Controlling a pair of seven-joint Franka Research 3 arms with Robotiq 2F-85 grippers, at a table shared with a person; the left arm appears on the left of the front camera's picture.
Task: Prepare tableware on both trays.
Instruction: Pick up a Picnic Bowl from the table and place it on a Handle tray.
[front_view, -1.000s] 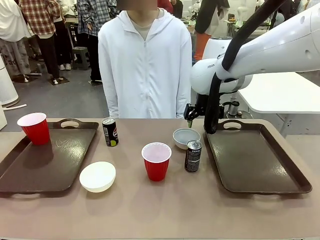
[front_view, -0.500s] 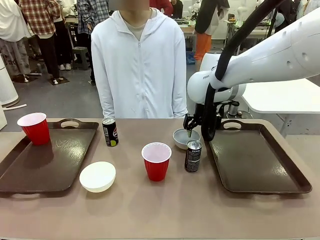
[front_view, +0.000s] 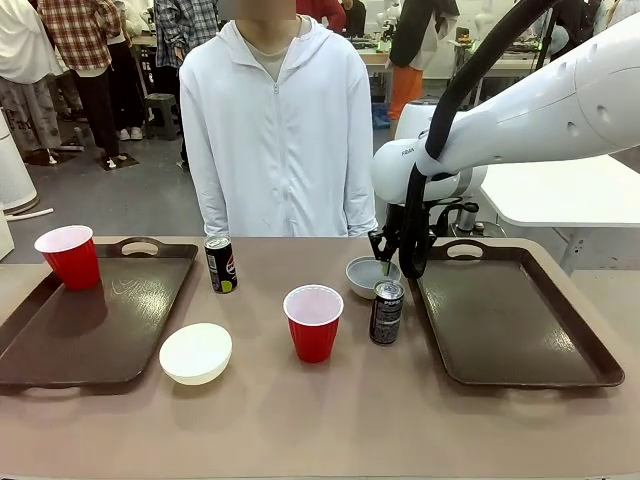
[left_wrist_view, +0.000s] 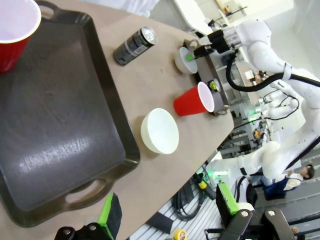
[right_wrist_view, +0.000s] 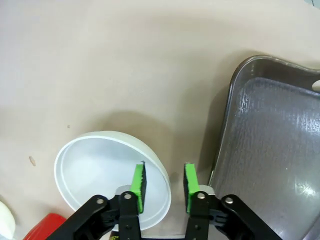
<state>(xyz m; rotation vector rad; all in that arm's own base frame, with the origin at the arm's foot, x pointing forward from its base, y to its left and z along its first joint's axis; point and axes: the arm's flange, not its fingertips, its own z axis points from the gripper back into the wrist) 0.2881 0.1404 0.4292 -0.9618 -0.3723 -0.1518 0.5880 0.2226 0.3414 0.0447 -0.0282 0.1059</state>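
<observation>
My right gripper reaches down onto a whitish bowl beside the right tray. In the right wrist view its jaws are drawn in around the rim of that bowl, one green pad inside and one outside. A black can and a red cup stand just in front of it. The left tray holds a red cup. A second bowl and a second can sit on the table. My left gripper is open short of the left tray's near end.
A person in a white hooded jacket stands at the far side of the table, hands out of sight. The right tray's rim lies close beside my right gripper's outer finger. Bare table lies along the front edge.
My right arm has moved down onto the bowl. Its jaws have closed in on the rim. The person has shifted slightly left.
</observation>
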